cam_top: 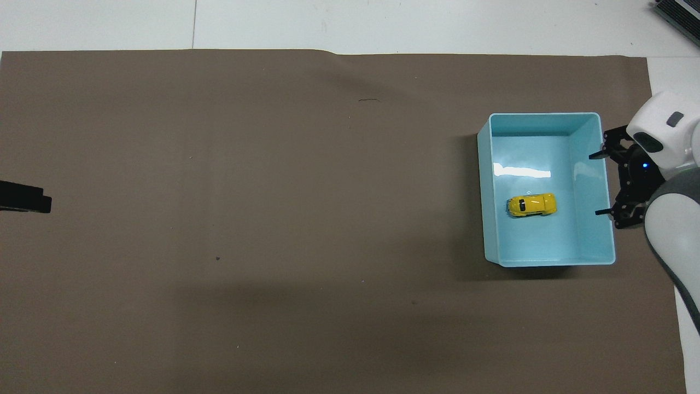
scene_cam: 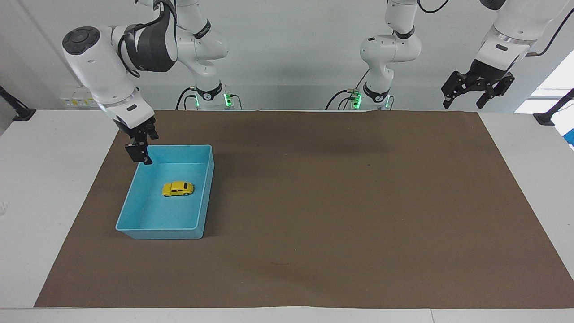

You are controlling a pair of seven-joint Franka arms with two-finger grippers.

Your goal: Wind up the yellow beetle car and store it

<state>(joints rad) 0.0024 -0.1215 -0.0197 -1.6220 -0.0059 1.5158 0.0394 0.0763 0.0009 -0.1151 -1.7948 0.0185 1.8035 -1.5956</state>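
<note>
The white counter (scene_cam: 54, 188) carries a wide brown mat (scene_cam: 341, 206) that covers most of its top. On the mat, toward the right arm's end of the counter, sits a light blue tray (scene_cam: 204, 197) with upright walls. The right arm reaches out from its base and bends down to the tray's corner; the right tool (scene_cam: 142, 152) hangs in the air over the tray's outer edge, empty, its two fingers spread wide apart — in the overhead view the fingertips (cam_top: 595, 156) point in across the tray's rim. The left arm waits, raised at its own end of the counter, and the left tool (scene_cam: 476, 89) hangs there above the counter's edge with its fingers apart, holding nothing. The yellow beetle car (scene_cam: 178, 189) stands on its wheels on the tray's floor, near the middle — below the right tool and clear of it, touching none of the walls.
</note>
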